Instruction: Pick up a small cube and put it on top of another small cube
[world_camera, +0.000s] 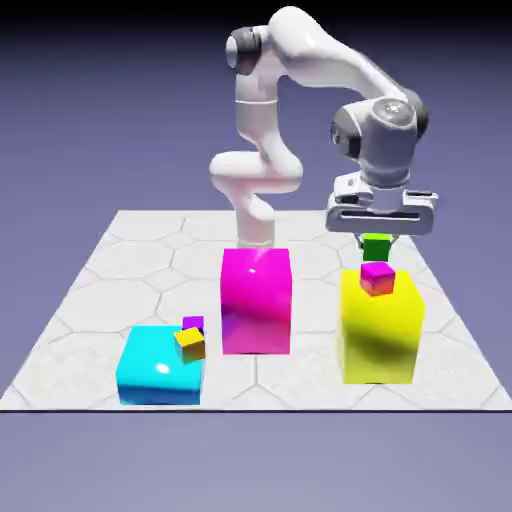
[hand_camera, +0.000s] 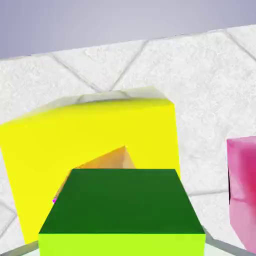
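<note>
Green cube (world_camera: 376, 245) clamped in end effector (world_camera: 377, 240), just above pink cube (world_camera: 377, 278) atop yellow block (world_camera: 380, 330); slight gap btwn them. Next: straight descent, approx. aligned, then release.

The pale hex-tiled table (world_camera: 120, 250) bears 3 big blocks: cyan (world_camera: 150, 370), magenta (world_camera: 256, 305), yellow (world_camera: 378, 340).

The big yellow block (world_camera: 380, 330), big magenta block (world_camera: 256, 300) and cyan block (world_camera: 158, 365) are showing glossy, smooth, plastic-like faces catching soft highlights. The table (world_camera: 120, 270) is looking matt, like pale, faintly mottled stone tiles. The arm (world_camera: 300, 60) is gleaming smooth white.
</note>
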